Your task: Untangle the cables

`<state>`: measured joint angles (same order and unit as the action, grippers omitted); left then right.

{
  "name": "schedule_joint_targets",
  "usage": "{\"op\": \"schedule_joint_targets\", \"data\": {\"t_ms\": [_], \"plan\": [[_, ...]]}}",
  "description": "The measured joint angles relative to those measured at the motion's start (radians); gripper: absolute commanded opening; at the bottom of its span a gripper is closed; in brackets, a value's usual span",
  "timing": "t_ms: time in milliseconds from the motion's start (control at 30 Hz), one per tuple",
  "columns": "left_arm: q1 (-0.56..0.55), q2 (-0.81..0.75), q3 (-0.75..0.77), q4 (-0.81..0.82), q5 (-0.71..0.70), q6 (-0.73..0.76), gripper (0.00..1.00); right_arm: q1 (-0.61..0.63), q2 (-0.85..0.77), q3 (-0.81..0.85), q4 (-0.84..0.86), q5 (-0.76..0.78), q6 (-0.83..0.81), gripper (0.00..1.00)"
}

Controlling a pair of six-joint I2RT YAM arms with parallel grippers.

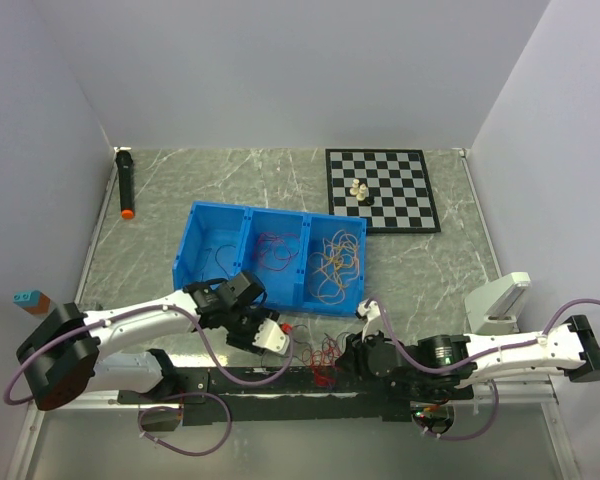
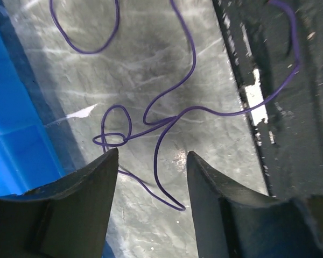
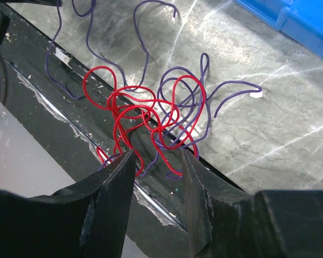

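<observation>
A small tangle of red and dark purple-black cables (image 1: pixel 322 352) lies at the table's near edge, partly over the black rail (image 1: pixel 280 381). In the right wrist view the red loops (image 3: pixel 145 107) twine with dark strands (image 3: pixel 231 88). My right gripper (image 3: pixel 157 153) is open and empty, its tips at the tangle's near side; in the top view it (image 1: pixel 352 350) is just right of the tangle. My left gripper (image 2: pixel 152 156) is open and empty over a loose dark cable (image 2: pixel 167 123); it (image 1: pixel 275 336) is left of the tangle.
A blue three-compartment bin (image 1: pixel 248 222) holds dark, red and yellow-orange cable bunches (image 1: pixel 336 262). Its wall is close to the left gripper (image 2: pixel 11 134). A chessboard (image 1: pixel 380 188) with pieces, a black marker (image 1: pixel 126 183) and a white block (image 1: pixel 498 300) lie farther off.
</observation>
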<state>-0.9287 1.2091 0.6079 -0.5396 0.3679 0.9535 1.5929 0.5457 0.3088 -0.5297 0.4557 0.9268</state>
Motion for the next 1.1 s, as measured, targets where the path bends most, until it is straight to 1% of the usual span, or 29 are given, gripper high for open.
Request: {"op": "schedule_joint_targets", "data": {"t_ms": [67,133,167,267,300,467,533,633,700,833,933,1000,1100], "plan": [[0.0,0.003,-0.015,0.021,-0.012,0.01,0.51,0.0,-0.006,0.0,0.0,0.0,0.0,0.47],[0.0,0.008,-0.016,0.037,-0.019,0.022,0.44,0.0,-0.008,0.0,0.0,0.002,0.0,0.47],[0.0,0.009,-0.017,0.053,-0.022,0.029,0.37,0.0,-0.008,0.0,-0.001,0.003,0.0,0.47],[-0.001,0.015,-0.017,0.088,-0.027,0.035,0.07,0.0,-0.008,0.0,-0.002,0.003,0.0,0.47],[-0.001,0.017,-0.017,0.099,-0.029,0.037,0.01,0.0,-0.008,0.0,-0.002,0.004,0.0,0.47],[-0.003,0.016,-0.01,0.109,-0.033,0.032,0.01,0.0,-0.008,0.0,-0.002,0.004,0.0,0.47],[-0.003,0.014,0.013,0.084,-0.029,0.025,0.01,0.0,-0.008,0.0,-0.002,0.004,0.0,0.47],[-0.003,-0.005,0.091,0.005,-0.019,0.003,0.01,0.0,-0.007,0.0,-0.002,0.003,0.0,0.46],[-0.003,-0.021,0.164,-0.056,-0.016,-0.025,0.01,0.0,-0.006,0.0,-0.002,0.004,0.0,0.46],[0.005,-0.078,0.409,-0.179,-0.007,-0.114,0.01,0.0,-0.006,0.0,-0.002,0.004,0.002,0.45],[0.017,-0.143,0.579,-0.239,-0.025,-0.146,0.01,0.0,-0.001,0.0,-0.001,0.004,0.004,0.44],[0.025,-0.194,0.653,-0.246,-0.061,-0.153,0.01,0.0,0.016,0.0,0.002,0.004,0.004,0.44],[0.034,-0.291,0.705,-0.193,-0.175,-0.154,0.01,0.0,0.046,0.0,0.005,0.003,0.003,0.44]]}}
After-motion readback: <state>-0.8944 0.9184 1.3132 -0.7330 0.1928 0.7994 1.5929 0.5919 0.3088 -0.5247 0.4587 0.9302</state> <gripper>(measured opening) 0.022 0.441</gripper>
